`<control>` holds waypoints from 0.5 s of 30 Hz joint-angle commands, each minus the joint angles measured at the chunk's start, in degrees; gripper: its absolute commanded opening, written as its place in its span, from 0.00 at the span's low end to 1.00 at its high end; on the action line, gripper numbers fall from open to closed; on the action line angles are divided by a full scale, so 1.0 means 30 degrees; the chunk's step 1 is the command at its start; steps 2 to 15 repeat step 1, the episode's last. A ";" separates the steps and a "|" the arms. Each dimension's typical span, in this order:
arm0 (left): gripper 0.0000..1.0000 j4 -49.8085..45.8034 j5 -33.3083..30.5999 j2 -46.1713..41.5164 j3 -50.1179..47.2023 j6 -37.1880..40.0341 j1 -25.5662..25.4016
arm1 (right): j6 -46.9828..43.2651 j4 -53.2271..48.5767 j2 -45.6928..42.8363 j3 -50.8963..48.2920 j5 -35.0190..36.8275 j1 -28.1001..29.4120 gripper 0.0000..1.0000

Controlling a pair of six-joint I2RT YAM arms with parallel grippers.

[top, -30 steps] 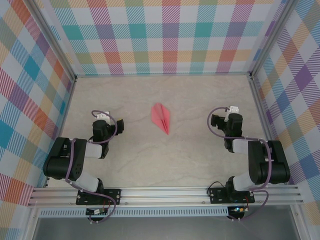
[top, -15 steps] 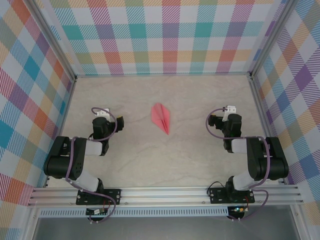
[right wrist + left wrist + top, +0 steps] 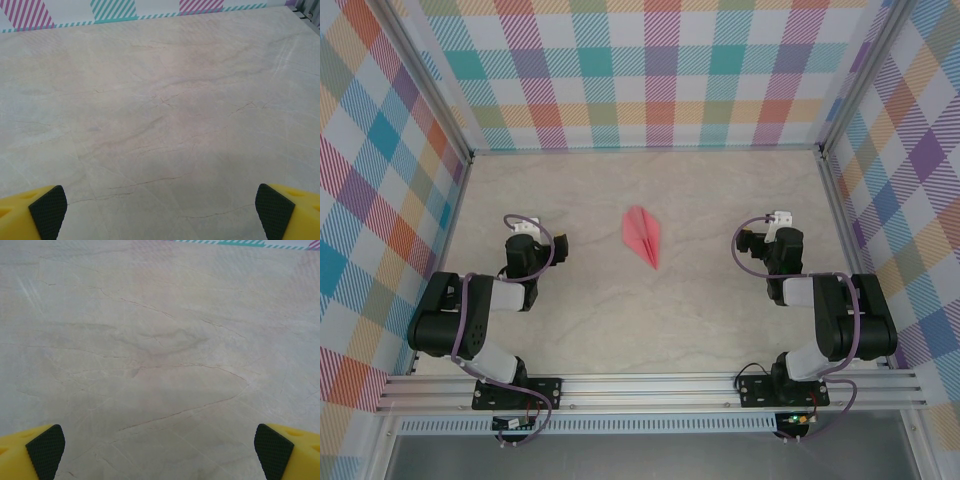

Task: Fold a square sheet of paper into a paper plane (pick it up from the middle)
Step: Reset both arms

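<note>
Through the left wrist camera, my left hand (image 3: 160,452) is spread as wide as it goes. Its yellow fingers (image 3: 17,455) with their black pads (image 3: 46,452) sit at the two bottom corners, and there is only bare marbled surface (image 3: 160,350) between them. The right wrist camera gives me the same reading: my right hand (image 3: 161,210) is fully spread and has hold of nothing.

From above, the paper plane (image 3: 642,236) lies flat on the surface, roughly midway between the two arms. It is a narrow salmon-pink dart with a centre crease, its sharp tip angled toward the near right. The left hand sits well off to its left and the right hand well off to its right. Neither touches the paper.
</note>
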 commanded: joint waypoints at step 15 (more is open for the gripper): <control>1.00 -0.0053 0.0283 0.0164 0.0496 0.0192 0.0222 | -0.0326 0.0980 0.0127 -0.0131 -0.0865 -0.0067 1.00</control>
